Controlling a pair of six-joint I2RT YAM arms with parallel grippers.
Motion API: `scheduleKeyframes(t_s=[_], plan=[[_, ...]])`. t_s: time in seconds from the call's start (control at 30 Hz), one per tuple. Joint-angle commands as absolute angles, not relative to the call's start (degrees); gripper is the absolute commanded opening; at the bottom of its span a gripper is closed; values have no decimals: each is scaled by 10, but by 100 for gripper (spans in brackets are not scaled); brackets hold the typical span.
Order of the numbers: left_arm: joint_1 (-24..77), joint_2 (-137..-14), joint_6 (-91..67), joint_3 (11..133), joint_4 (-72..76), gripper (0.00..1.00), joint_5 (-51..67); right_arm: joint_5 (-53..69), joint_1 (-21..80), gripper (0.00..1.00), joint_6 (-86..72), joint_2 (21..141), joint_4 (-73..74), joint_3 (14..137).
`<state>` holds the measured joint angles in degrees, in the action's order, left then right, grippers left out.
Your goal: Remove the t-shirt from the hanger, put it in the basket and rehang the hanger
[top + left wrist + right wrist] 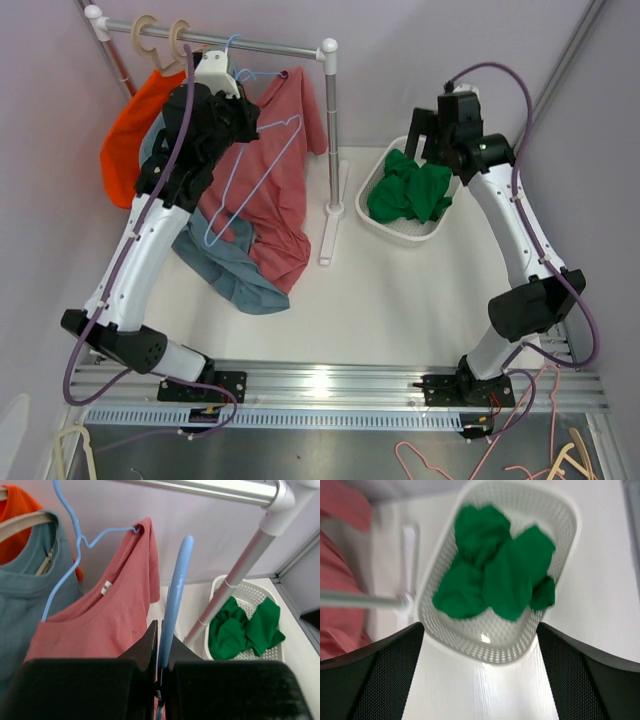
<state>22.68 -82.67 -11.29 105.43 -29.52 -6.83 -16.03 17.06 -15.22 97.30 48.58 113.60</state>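
Note:
A red t-shirt [280, 190] hangs from the rail [250, 42] with one shoulder caught on a light-blue wire hanger [80, 537]; it also shows in the left wrist view [100, 625]. My left gripper [245, 120] is up by the rail in front of the shirt. In the left wrist view the left gripper [162, 630] is shut on a light-blue hanger wire [175, 595] that runs up from between the jaws. My right gripper [479, 627] is open and empty, above the white basket [495, 652].
An orange shirt [130, 130] and a teal shirt [235, 275] hang left of the red one on wooden hangers [150, 35]. The rack's post [333, 130] stands mid-table. The basket [405, 232] holds green cloth [410, 190]. Loose hangers [540, 455] lie below the right base.

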Motion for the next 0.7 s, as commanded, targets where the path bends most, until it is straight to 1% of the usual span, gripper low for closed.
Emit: scheduleKeyframes(t_s=[0.0, 0.13, 0.2, 0.23, 0.37, 0.47, 0.53, 0.67], plan=[[223, -848, -76, 1091, -217, 0, -83, -123, 173, 100, -158, 892, 435, 1043], [223, -912, -75, 1177, -210, 0, -81, -125, 168, 99, -160, 844, 393, 996], [223, -948, -76, 1200, -210, 0, -70, -124, 166, 100, -156, 842, 399, 998], [223, -961, -77, 1240, -217, 1, -56, -123, 166, 100, -153, 842, 400, 998], [227, -1013, -83, 1293, -226, 1, -35, -117, 166, 100, -152, 838, 392, 985], [230, -1069, -101, 1363, -262, 1, -31, -101, 168, 99, -157, 833, 385, 974], [238, -1098, -104, 1371, -266, 1, -33, -97, 170, 99, -160, 828, 377, 965], [256, -1115, -104, 1357, -244, 1, -31, -84, 177, 99, -161, 815, 362, 947]])
